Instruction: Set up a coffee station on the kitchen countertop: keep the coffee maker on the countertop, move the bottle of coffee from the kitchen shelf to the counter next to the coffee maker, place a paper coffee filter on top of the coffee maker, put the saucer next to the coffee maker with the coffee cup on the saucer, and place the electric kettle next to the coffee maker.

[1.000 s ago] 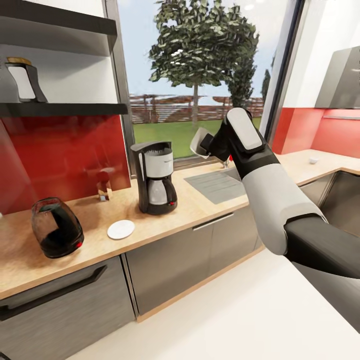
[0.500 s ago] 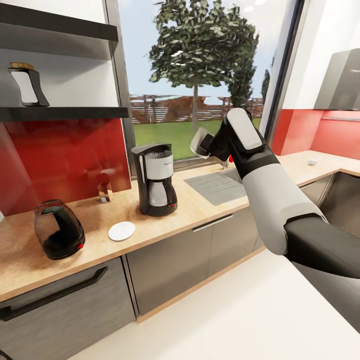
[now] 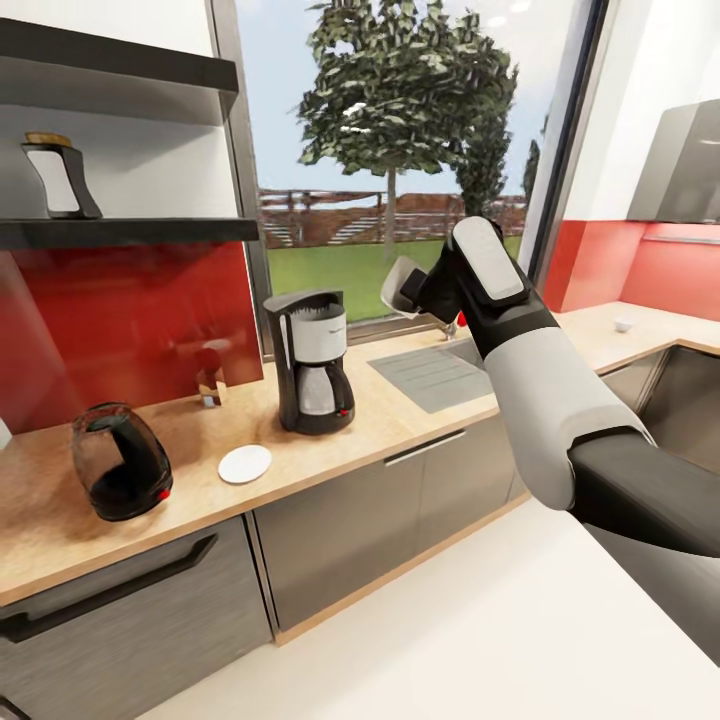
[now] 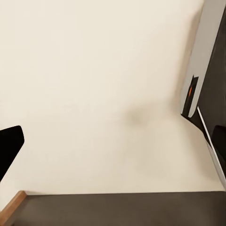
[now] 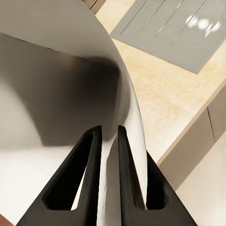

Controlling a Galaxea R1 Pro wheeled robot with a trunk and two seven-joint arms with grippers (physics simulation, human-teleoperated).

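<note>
Aloft: paper coffee filter, pinched in right pincer above the surface, right of coffee maker. Saucer and electric kettle stand leftward; bottle of coffee on shelf.

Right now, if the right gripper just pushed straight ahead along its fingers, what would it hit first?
The right gripper, shut on the paper coffee filter, points down at the countertop near the grey drainboard. The filter's cone leads, so it would probably touch bare counter first; depth is unclear.
</note>
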